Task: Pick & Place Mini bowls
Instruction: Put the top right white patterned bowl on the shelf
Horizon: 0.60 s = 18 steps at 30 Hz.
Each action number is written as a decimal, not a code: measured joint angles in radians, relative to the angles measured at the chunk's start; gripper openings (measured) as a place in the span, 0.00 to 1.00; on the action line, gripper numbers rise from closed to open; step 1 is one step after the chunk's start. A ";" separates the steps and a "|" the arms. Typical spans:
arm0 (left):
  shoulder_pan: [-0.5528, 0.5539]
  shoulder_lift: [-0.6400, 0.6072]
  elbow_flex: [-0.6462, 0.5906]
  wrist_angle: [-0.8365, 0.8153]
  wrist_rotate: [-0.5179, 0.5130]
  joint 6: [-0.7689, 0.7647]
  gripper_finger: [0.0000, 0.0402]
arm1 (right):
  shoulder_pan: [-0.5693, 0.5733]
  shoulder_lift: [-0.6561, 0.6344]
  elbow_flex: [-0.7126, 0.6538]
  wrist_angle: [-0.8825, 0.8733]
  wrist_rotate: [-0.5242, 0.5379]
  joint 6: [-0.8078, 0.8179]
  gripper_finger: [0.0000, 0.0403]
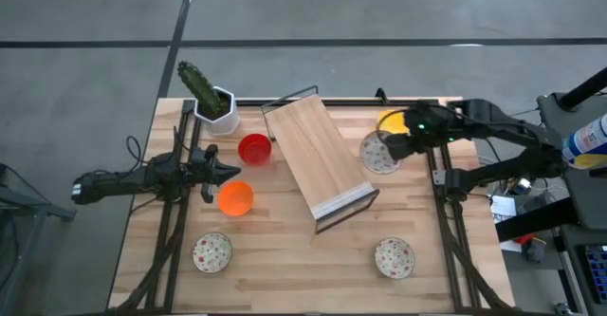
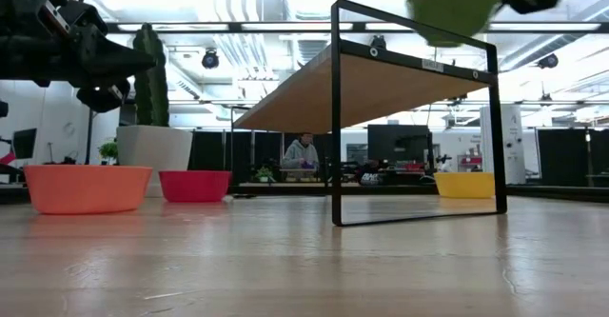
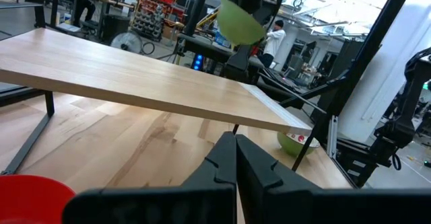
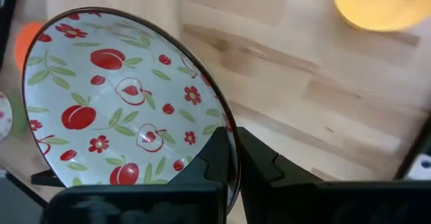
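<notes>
My right gripper (image 1: 396, 146) is shut on a white mini bowl with a red fruit pattern (image 4: 121, 96), held high over the table's far right part (image 2: 452, 12). The yellow bowl (image 1: 392, 121) rests just beyond it. My left gripper (image 1: 224, 171) hovers shut between the red bowl (image 1: 254, 149) and the orange bowl (image 1: 235, 198), touching neither. Two more patterned bowls sit near the front edge, one left (image 1: 212, 251) and one right (image 1: 394, 257). My right gripper pinches the patterned bowl's rim (image 4: 229, 140), one finger inside the bowl and one outside. The fingers (image 4: 259, 167) come from the table's right side. The bowl is lifted clear, open side up, above the level of the wooden shelf top (image 2: 452, 12).
A wooden shelf on a black wire frame (image 1: 318, 159) stands slantwise in the table's middle, between the two arms. A white cactus pot (image 1: 218, 107) stands at the far left corner. A person sits in the room beyond the table (image 2: 303, 152).
</notes>
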 joint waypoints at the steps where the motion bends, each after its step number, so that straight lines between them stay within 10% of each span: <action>1: 0.000 0.000 0.000 0.000 0.000 0.000 0.00 | 0.000 0.032 0.025 0.001 -0.014 -0.015 0.03; 18: 0.000 0.000 0.000 0.000 0.000 0.000 0.00 | 0.000 0.456 0.254 0.111 -0.248 -0.290 0.03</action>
